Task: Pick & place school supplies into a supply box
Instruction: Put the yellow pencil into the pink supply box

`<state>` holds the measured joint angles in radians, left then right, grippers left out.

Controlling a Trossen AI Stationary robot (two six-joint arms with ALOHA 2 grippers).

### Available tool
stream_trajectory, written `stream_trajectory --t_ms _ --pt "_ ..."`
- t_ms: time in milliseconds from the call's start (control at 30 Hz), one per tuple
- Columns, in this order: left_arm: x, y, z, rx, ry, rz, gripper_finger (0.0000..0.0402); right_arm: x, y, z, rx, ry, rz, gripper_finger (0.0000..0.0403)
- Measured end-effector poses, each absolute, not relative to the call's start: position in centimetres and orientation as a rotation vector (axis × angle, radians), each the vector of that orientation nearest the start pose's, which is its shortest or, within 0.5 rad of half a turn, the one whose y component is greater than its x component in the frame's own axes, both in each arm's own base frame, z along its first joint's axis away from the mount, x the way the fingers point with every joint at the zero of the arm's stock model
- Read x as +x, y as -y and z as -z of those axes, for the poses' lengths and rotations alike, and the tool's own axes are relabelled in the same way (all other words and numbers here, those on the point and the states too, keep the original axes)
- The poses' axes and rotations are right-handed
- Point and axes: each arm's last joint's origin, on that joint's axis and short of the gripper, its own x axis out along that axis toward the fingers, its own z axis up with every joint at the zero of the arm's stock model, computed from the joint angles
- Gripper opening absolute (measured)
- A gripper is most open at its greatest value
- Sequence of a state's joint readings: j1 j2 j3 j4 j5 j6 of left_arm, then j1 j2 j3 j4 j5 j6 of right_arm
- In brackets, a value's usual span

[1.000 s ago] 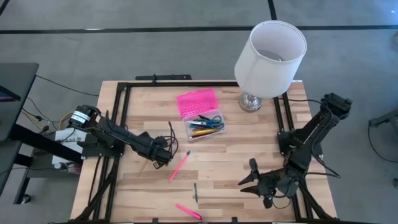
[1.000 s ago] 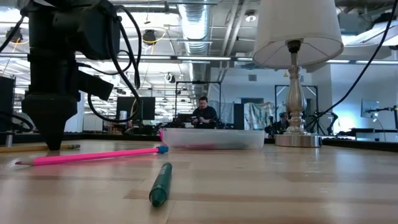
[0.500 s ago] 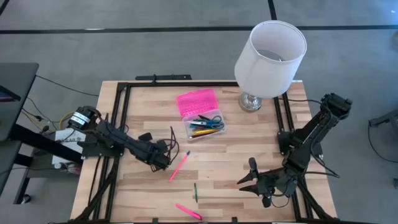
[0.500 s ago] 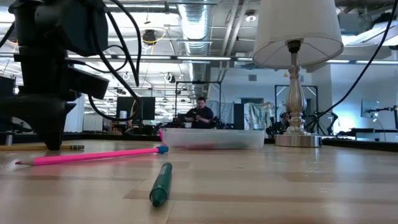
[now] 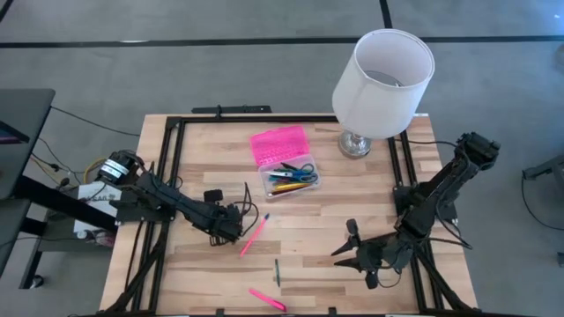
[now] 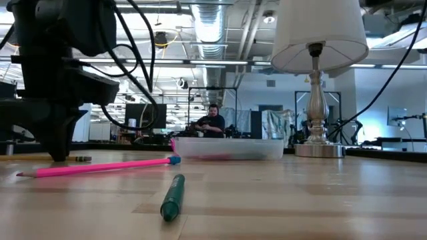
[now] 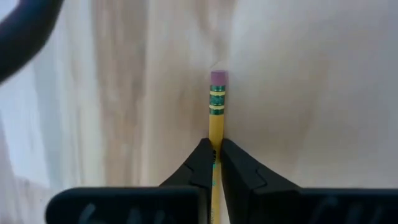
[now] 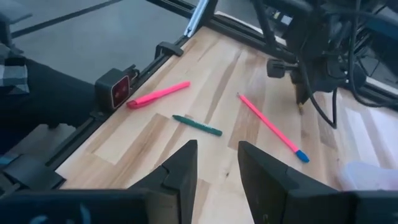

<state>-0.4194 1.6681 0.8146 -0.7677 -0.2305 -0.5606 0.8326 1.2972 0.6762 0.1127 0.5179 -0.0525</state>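
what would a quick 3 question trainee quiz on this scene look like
1. True or false: the left gripper is shut on the yellow pencil.
2. Which items lie loose on the table? A) pink pencil, green pen, pink marker B) scissors and ruler C) nothing
3. Fill in: the supply box sits beside the base of the ___.

Key: 1 true. 2 A. 3 lamp. The right gripper hangs open above the table's near right part.
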Motion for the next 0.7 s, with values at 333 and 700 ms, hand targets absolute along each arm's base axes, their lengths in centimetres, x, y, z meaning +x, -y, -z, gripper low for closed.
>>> stream_trajectory --t_ms 333,700 --pt "24.9 10.1 -13.7 -0.012 -1.418 -0.175 0.0005 19.1 -17.7 -20.9 -0.366 -0.395 -0.321 0.0111" --pt "27.3 9.4 -15.7 0.058 -1.325 -0.147 0.0001 20.0 -16.5 -20.6 -0.352 -0.407 -0.284 0.0111"
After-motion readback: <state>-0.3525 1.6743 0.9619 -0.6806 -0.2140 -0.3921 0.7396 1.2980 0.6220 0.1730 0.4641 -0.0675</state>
